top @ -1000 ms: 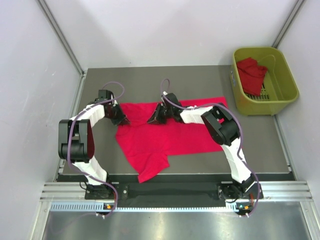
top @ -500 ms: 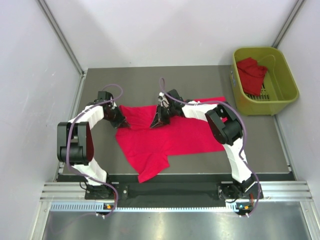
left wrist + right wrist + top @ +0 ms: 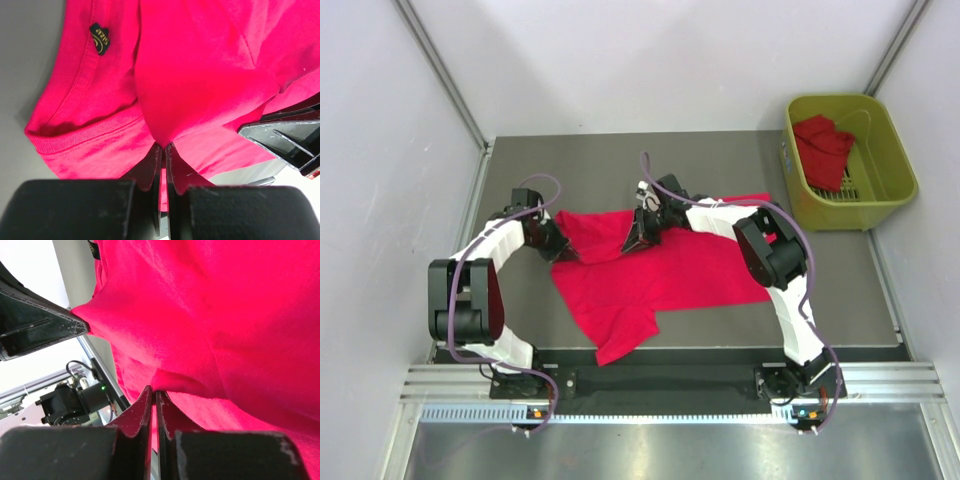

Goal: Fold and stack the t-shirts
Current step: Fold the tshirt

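You have a yellow-green basket (image 3: 886, 150) at the far right corner of the table (image 3: 720, 160); inside it lies a crumpled t-shirt (image 3: 823, 150), red, bunched against the basket's left side.

A second t-shirt (image 3: 650, 275), also red, lies spread across the middle of the table, its right end close beside the basket; one sleeve points toward the near edge.

Your left arm (image 3: 460, 295) rises from its base, bends at the elbow near the left edge of the table and reaches forward and inward to the shirt's far left corner; your right arm (image 3: 775, 255) bends over the right part of the shirt and stretches left along its far edge.

Your left claw (image 3: 563, 245) is pinched nearly closed on a fold of the second t-shirt; from its wrist camera you see the cloth drawn up into a peak between the fingertips (image 3: 163, 146), with the ribbed collar and a small black label (image 3: 99, 36) just beside it.

Your right claw (image 3: 632, 240) is closed tight on the same shirt; its wrist camera shows a ridge of red cloth caught at the tips (image 3: 153, 390).
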You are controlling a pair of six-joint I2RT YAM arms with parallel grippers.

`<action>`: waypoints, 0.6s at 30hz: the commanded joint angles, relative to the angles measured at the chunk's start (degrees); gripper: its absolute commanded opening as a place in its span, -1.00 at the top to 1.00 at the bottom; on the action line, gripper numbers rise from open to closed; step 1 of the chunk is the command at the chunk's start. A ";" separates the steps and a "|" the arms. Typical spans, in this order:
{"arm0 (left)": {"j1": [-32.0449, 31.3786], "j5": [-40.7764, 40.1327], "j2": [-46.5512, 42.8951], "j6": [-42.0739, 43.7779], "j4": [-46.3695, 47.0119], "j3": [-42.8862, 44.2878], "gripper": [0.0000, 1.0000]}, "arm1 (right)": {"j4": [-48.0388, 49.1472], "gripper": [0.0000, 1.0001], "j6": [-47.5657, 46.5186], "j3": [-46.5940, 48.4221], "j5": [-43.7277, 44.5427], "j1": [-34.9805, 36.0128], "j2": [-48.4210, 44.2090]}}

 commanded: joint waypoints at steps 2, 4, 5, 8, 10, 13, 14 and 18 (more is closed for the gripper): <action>0.28 -0.17 -1.99 -0.43 -0.05 -0.68 1.00 | 0.41 1.00 -0.40 0.90 -1.34 -0.57 -0.89; 0.28 -1.05 -1.91 -0.34 -1.63 -0.68 1.00 | -0.55 1.00 -0.49 0.37 -1.95 -0.57 -1.51; 0.28 -1.32 -1.91 -0.34 -2.33 -0.68 1.00 | -1.08 1.00 -0.66 -0.06 -2.04 -0.57 -2.30; 0.28 -2.55 -2.43 -0.60 -4.01 -1.82 1.00 | -4.33 1.00 -2.33 -0.24 -2.65 -0.65 -3.00; 0.28 -3.77 -3.57 -1.13 -4.18 -2.70 1.00 | -4.51 1.00 -3.04 -0.59 -3.44 -0.74 -2.83; 0.37 -5.18 -5.07 -1.92 -4.01 -4.37 1.00 | -5.30 0.91 -4.26 -0.51 -3.62 -0.57 -1.17; 0.45 -5.27 -5.33 -2.01 -4.36 -4.37 1.00 | -5.30 0.91 -4.27 -0.60 -3.62 -0.65 -0.90; 1.07 -6.59 -7.34 -2.01 -5.24 -3.58 0.76 | -7.23 0.91 -5.67 -0.25 -2.57 -0.74 -0.72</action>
